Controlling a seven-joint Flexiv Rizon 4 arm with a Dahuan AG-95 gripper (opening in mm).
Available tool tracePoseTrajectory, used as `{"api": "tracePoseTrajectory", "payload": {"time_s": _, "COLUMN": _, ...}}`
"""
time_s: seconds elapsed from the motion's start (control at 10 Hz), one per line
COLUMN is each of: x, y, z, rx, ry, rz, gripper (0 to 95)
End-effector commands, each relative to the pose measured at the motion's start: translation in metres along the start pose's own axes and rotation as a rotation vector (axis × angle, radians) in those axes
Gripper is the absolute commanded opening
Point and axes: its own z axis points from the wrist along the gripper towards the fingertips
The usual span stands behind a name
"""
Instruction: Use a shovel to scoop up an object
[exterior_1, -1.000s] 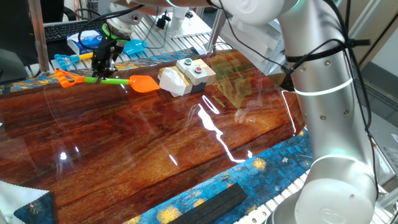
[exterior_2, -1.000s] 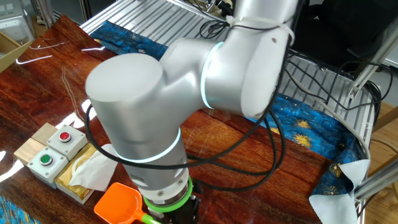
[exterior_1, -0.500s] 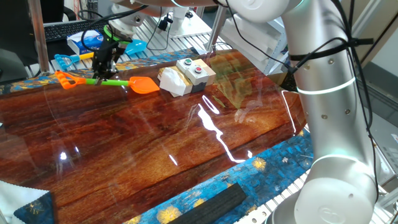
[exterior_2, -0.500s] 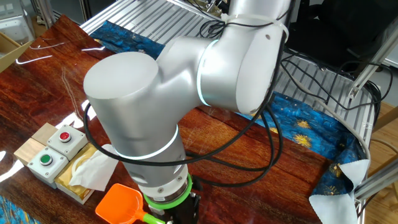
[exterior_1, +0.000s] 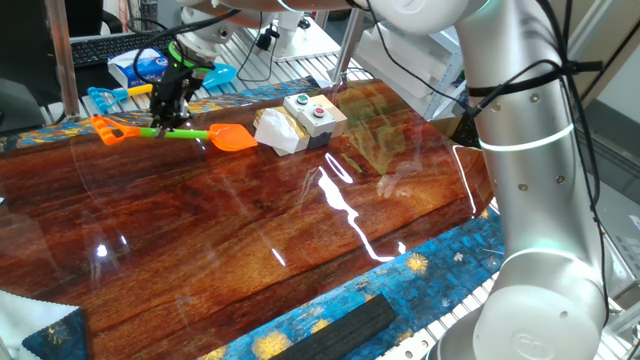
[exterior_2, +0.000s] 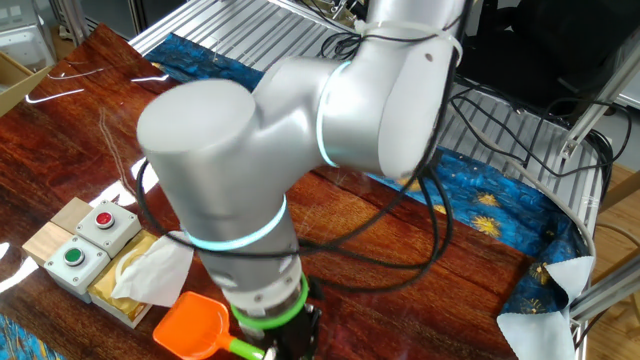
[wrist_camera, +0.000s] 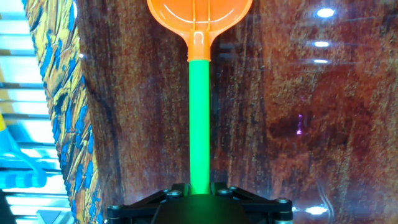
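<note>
While the gripper (exterior_1: 170, 118) sat clamped nearly closed on the green shaft of the shovel (exterior_1: 190, 131), the tool lay low and roughly level over the far edge of the wooden table (exterior_1: 300, 240). Hand view showed the shaft (wrist_camera: 199, 118) running straight out from between the jaws, with the orange blade (wrist_camera: 199, 15) at the top of the frame. Blade (exterior_1: 232, 136) pointed at the object (exterior_1: 277, 131), a white crumpled lump with a tan part; tip was just beside it, couldn't tell whether it touched. Other fixed view: blade (exterior_2: 190, 325) sat next to the white lump (exterior_2: 150, 272), nothing visible in the scoop. Object rested on the table against the beige button box (exterior_1: 312, 115) with its red and green buttons. Orange handle end (exterior_1: 103, 127) stuck out behind the gripper, near the blue patterned cloth (exterior_1: 60, 135)
</note>
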Motion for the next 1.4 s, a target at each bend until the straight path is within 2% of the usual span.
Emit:
{"api": "tracePoseTrajectory", "payload": {"time_s": 0.1, "x": -0.003, "y": 0.001, "z": -0.002, "rx": 0.006, "ry": 0.013, "rz": 0.007, "gripper": 0.0}}
{"api": "tracePoseTrajectory", "payload": {"time_s": 0.2, "x": -0.008, "y": -0.002, "z": -0.005, "rx": -0.001, "ry": 0.048, "rz": 0.005, "gripper": 0.0}}
{"api": "tracePoseTrajectory", "payload": {"time_s": 0.5, "x": -0.008, "y": -0.004, "z": -0.008, "rx": -0.005, "ry": 0.043, "rz": -0.042, "gripper": 0.0}}
{"api": "tracePoseTrajectory", "payload": {"time_s": 0.9, "x": -0.015, "y": -0.009, "z": -0.012, "rx": -0.027, "ry": 0.041, "rz": -0.104, "gripper": 0.0}}
{"api": "tracePoseTrajectory", "payload": {"time_s": 1.1, "x": -0.019, "y": -0.009, "z": -0.012, "rx": -0.034, "ry": 0.042, "rz": -0.095, "gripper": 0.0}}
{"api": "tracePoseTrajectory", "payload": {"time_s": 1.4, "x": -0.028, "y": -0.008, "z": -0.011, "rx": -0.047, "ry": 0.042, "rz": -0.034, "gripper": 0.0}}
